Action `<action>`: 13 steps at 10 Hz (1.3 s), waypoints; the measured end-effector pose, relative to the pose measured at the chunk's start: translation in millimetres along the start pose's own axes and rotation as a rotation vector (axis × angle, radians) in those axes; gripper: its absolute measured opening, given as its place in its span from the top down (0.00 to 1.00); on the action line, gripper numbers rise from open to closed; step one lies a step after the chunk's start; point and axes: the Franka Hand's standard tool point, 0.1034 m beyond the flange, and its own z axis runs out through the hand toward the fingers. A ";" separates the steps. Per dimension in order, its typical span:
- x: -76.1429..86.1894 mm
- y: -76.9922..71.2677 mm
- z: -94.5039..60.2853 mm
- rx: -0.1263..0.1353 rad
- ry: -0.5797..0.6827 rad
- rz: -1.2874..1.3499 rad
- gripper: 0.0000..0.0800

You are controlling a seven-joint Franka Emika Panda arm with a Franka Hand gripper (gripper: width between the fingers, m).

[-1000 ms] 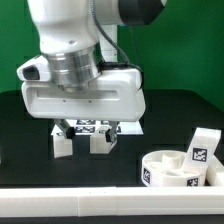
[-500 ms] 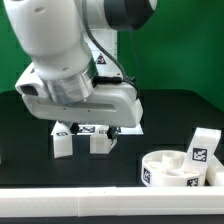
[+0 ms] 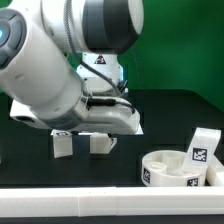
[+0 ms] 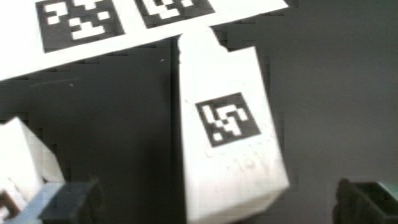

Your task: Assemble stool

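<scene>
I am hovering, fingers [image 4: 80, 203] spread and empty, with a leg block [image 4: 228, 125] lying between them, probably needing lowering before clenching.

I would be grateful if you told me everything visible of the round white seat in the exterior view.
The seat is a low white ring, plastic-looking, with a raised rim and hollow middle. A black-and-white tag sits on its outer wall. It lies flat on the black table at the exterior view's right, behind the white rail. A tagged leg block stands at its far side, inside or behind, unclear.
</scene>
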 end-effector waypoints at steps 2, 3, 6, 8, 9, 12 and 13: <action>2.2 -7.4 3.3 -0.016 -0.049 -0.011 0.19; 1.1 -12.0 2.2 -0.018 -0.043 -0.020 0.19; 1.8 -15.9 4.3 -0.016 -0.043 -0.028 0.19; 6.9 -19.0 11.5 -0.022 -0.021 -0.030 0.19; 6.6 -21.3 18.2 -0.027 -0.026 -0.028 0.19; 6.3 -21.4 24.0 -0.038 -0.032 -0.021 0.19; 6.1 -20.1 24.9 -0.040 -0.033 -0.017 0.19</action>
